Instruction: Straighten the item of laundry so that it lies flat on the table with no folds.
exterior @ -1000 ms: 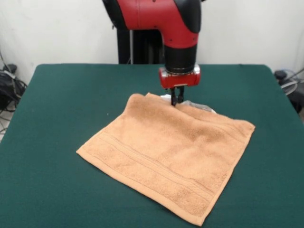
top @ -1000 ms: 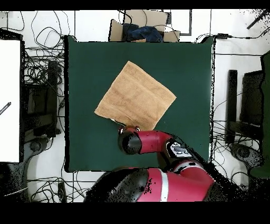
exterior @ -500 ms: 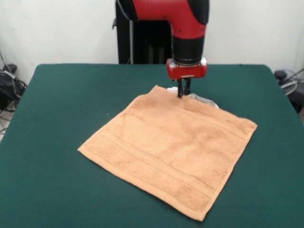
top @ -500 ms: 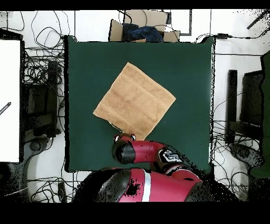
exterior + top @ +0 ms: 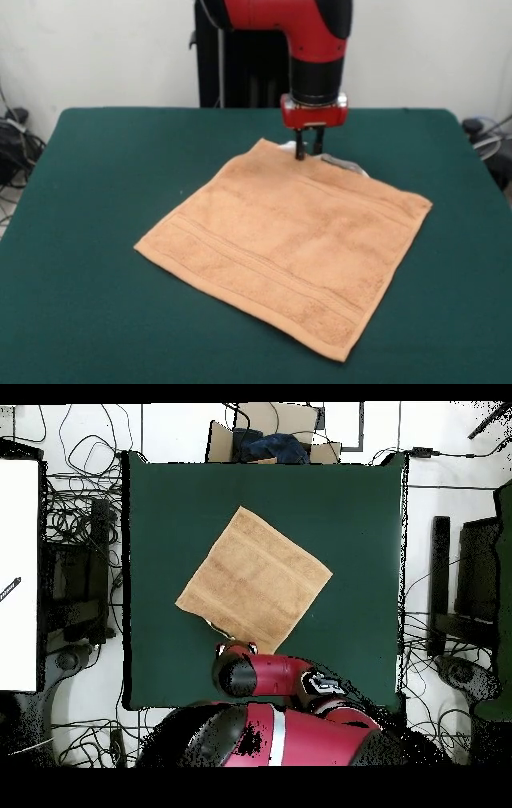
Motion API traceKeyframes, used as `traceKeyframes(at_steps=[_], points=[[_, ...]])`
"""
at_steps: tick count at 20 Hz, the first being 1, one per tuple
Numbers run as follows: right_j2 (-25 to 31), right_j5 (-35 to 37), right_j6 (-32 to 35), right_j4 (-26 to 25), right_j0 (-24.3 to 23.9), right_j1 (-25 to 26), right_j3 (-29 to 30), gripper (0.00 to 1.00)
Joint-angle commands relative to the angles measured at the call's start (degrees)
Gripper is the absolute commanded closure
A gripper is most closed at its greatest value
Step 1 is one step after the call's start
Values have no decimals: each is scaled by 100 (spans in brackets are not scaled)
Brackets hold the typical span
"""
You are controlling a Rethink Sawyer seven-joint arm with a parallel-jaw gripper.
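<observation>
The red and black arm's gripper (image 5: 308, 150) stands at the far corner of the small square orange-tan terry towel (image 5: 288, 244), its two dark fingers (image 5: 299, 146) slightly parted, a narrow gap showing between them. Whether they pinch the cloth or only stand at its edge I cannot tell from here; the tips sit right at the towel's rim, where a bit of white tag or loop (image 5: 344, 165) pokes out from under the fabric.

What worries me is that corner. If the fingers have hold of the terry and the arm lifts or pulls back toward its base, the edge would likely ride up with it and the towel would bunch or drag out of place. If the tips are merely snagged in the pile, a rising arm could tug a peak into the cloth just the same. The tag underneath could also keep that corner from settling quite flat.

The towel itself looks nearly finished, to my eye. It lies spread on the dark green cloth top of the large rectangular table (image 5: 96, 160), turned like a diamond, all four corners out, with woven border bands running along the near side. I see no fold across it, only soft ripples in the surface. From overhead the towel (image 5: 254, 579) sits roughly mid-table, well inside every edge, with the arm's wrist just beside its corner nearest the robot.
</observation>
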Motion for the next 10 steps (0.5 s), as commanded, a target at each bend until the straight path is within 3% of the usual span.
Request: traceKeyframes(at_steps=[1,10], points=[[71,-308,1309,251,115,367,155,0],[-173,-264,1340,413,376,109,188,0]])
